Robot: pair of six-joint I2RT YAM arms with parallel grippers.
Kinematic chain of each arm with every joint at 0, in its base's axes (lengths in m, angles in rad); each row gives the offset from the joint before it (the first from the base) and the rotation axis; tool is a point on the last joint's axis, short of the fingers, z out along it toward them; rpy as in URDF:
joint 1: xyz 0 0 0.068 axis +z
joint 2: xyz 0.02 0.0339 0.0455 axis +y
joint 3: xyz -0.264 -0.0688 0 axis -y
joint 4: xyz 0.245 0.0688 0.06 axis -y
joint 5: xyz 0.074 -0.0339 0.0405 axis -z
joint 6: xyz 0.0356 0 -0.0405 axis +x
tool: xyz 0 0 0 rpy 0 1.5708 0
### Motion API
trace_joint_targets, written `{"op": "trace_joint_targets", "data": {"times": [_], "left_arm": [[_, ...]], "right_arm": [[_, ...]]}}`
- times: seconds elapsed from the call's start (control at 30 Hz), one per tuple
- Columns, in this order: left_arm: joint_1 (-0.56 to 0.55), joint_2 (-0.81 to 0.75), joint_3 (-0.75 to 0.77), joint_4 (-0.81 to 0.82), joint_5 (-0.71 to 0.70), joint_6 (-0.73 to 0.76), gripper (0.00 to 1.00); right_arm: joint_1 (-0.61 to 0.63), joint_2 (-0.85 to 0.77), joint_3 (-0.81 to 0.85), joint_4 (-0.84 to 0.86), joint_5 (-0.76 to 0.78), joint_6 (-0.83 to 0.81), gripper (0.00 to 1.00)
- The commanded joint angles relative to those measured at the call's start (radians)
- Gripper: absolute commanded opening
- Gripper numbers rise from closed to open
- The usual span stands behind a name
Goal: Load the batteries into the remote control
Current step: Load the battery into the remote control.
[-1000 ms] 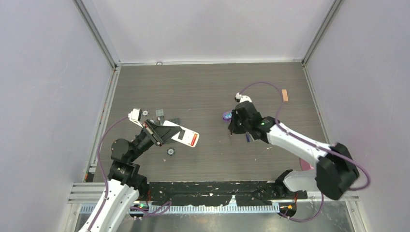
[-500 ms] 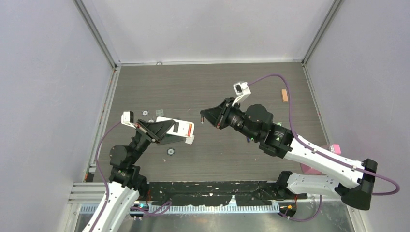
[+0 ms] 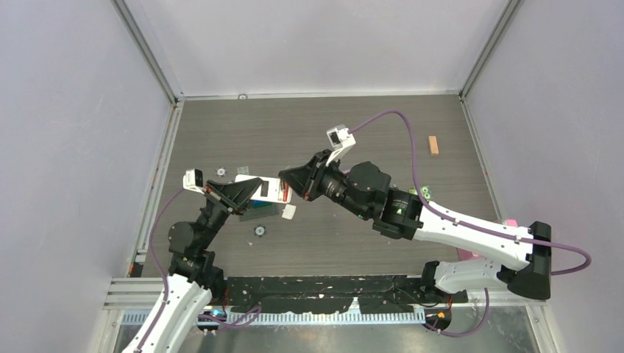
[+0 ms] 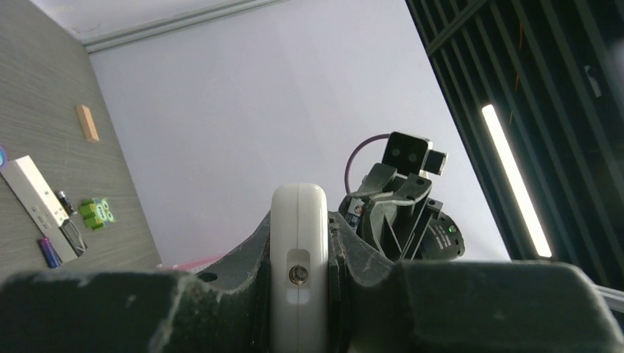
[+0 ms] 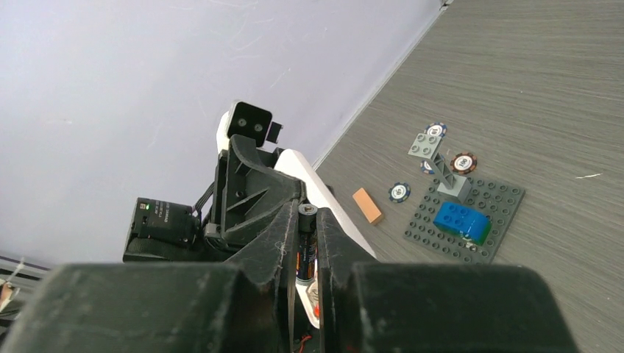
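Left side first: my left claw (image 3: 250, 191) is clamped on the white remote (image 3: 271, 190), held clear of the table (image 3: 353, 125). From above I get the remote's flat face with a red strip at the end pointing away from the claw. The left wrist camera shows it edge-on instead, a finger pressed to each side.

Only that wrist camera shows me a narrow white bar with a black end. It lies flat on the table, well off to the claw's left in that view. A blue-purple cell (image 4: 50, 252) lies just beside its black end, and a green block (image 4: 96, 211) is near.

Now the right claw (image 3: 288, 184). From above it sits nose to nose with the left one, just beyond the red end, but there I can't tell what is between its fingers. Its own camera settles it — the jaws are closed on a dark cell (image 5: 305, 254), standing upright with its cap above the fingertips. Beyond the claw in that view, a grey baseplate (image 5: 500, 202) carries a blue brick (image 5: 460, 220).
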Motion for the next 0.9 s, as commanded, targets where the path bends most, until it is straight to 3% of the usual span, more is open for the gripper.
{"op": "trace_joint_targets", "data": {"times": [0.0,0.6,0.87], "left_arm": [[0.005,0.021,-0.005,0.124,-0.016,-0.056,0.0],[0.005,0.019,-0.022,0.166,-0.045,-0.115,0.0],[0.005,0.035,-0.03,0.195,-0.048,-0.115,0.0]], "right_arm": [[0.042,0.026,0.072,0.045,0.092,-0.064,0.07],[0.189,0.107,0.108,0.027,0.456,-0.218,0.08],[0.196,0.111,0.088,0.005,0.482,-0.172,0.11]]}}
